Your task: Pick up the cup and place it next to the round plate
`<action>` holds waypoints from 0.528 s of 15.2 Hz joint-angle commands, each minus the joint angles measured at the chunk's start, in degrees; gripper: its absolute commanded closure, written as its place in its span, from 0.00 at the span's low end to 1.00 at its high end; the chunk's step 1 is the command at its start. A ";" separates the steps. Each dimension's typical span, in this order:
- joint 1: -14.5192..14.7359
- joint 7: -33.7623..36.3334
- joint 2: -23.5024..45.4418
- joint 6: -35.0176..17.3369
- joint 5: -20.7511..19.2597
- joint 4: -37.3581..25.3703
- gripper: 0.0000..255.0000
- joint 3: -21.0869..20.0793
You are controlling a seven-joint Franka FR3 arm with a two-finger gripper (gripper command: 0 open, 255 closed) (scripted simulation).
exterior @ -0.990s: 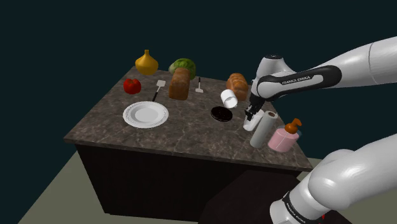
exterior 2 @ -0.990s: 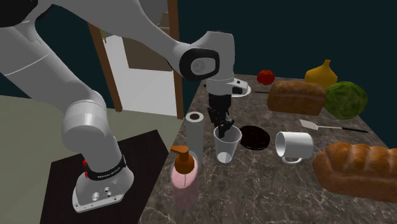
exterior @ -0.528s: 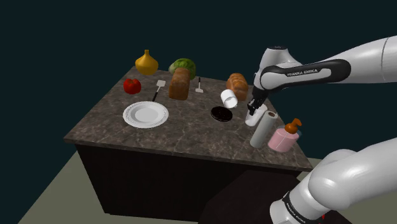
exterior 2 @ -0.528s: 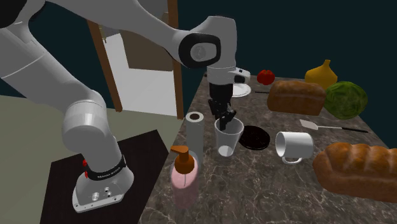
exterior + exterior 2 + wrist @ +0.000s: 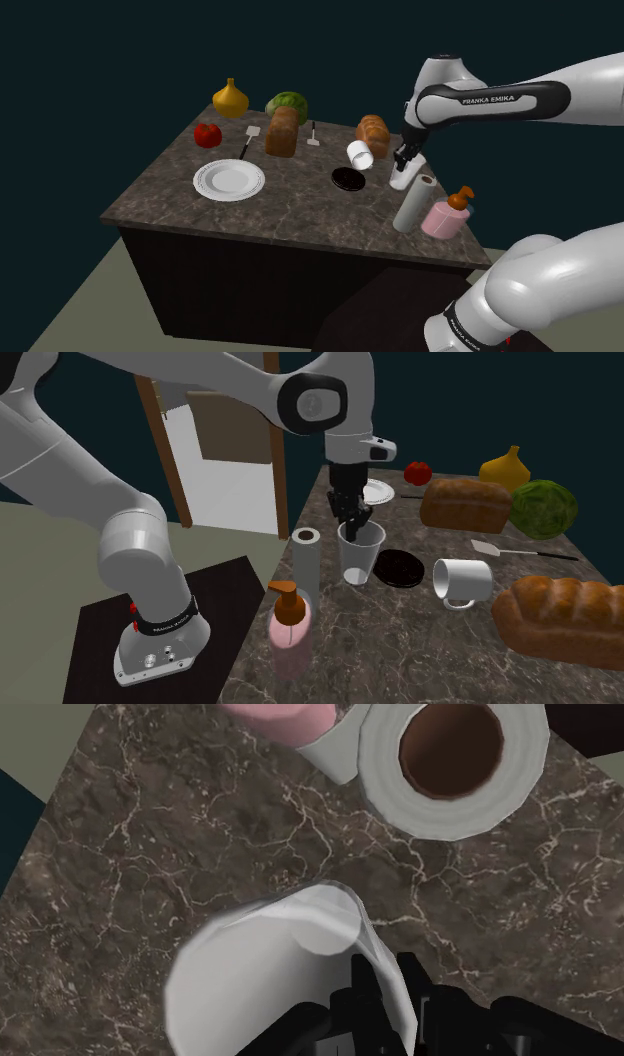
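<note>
A plain whitish tumbler cup hangs upright a little above the marble counter, beside the paper towel roll. My black gripper is shut on its rim, one finger inside the cup and one outside. In the wrist view the fingers pinch the cup's wall. From the shoulder view the gripper and cup are at the counter's right side. The round white plate lies far off toward that view's left, also visible behind the arm as the plate.
A white mug lies on its side by a black disc. A pink soap bottle stands beside the roll. Two bread loaves, a cabbage, a tomato, a yellow gourd and a spatula sit at the back.
The arm has risen, lifting the cup off the counter, and drifted slightly toward the back of the counter. The grip stayed shut on the rim.
</note>
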State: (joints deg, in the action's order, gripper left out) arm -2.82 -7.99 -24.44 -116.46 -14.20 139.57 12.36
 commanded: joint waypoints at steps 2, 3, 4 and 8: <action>0.06 -0.42 -0.46 2.45 0.25 -2.01 1.00 -0.15; 0.09 -0.52 -0.65 3.26 0.32 -2.63 1.00 -0.22; 0.11 -0.62 -0.83 4.06 0.40 -3.26 1.00 -0.30; 0.22 -1.02 -1.38 7.22 0.70 -5.89 1.00 -0.59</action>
State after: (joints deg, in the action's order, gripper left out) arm -2.62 -8.90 -25.70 -109.99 -13.56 134.31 11.83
